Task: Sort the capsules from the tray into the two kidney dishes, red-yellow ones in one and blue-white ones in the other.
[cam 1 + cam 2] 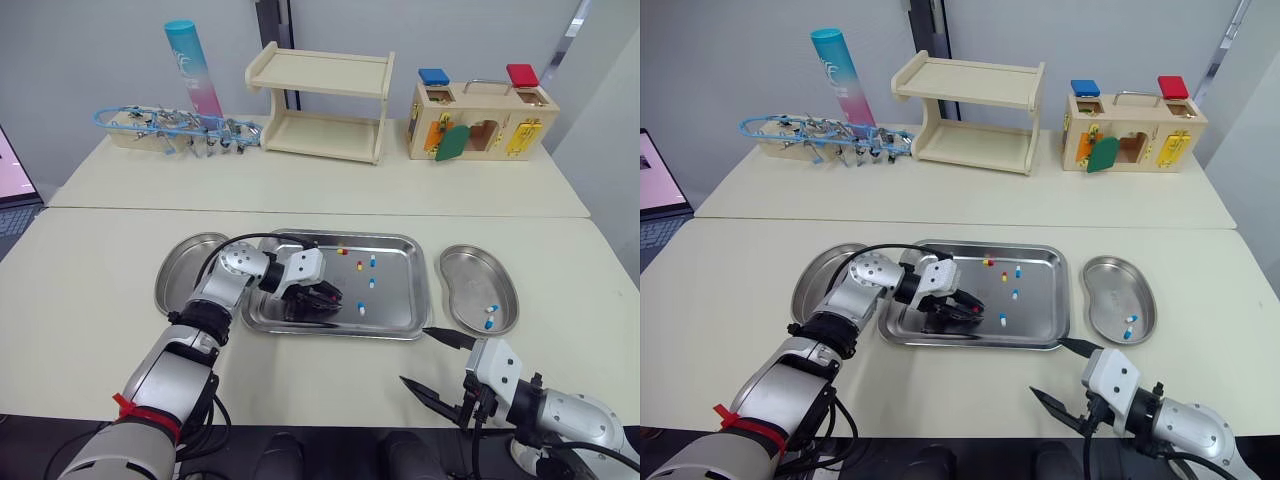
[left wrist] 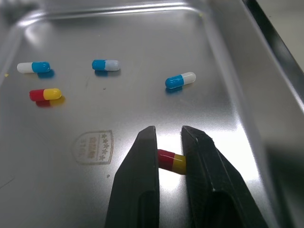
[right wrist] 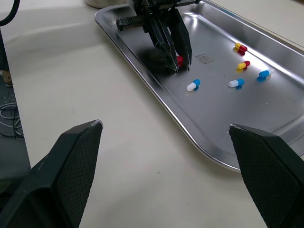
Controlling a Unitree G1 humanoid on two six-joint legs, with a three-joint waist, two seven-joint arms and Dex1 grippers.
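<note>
Left fingers (image 2: 137,190) clamp red-yellow capsule (image 2: 172,160) end to end.

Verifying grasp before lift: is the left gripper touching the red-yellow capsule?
Touching. Left wrist view: the red-yellow capsule spans the gap between the fingers of the left gripper, meeting both.

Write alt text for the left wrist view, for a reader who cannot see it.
The left gripper pinches a red-yellow capsule end to end between its two black fingers, low over a shiny metal tray. Beyond it on the tray lie three blue-white capsules and a second red-yellow capsule, all apart from each other.
</note>
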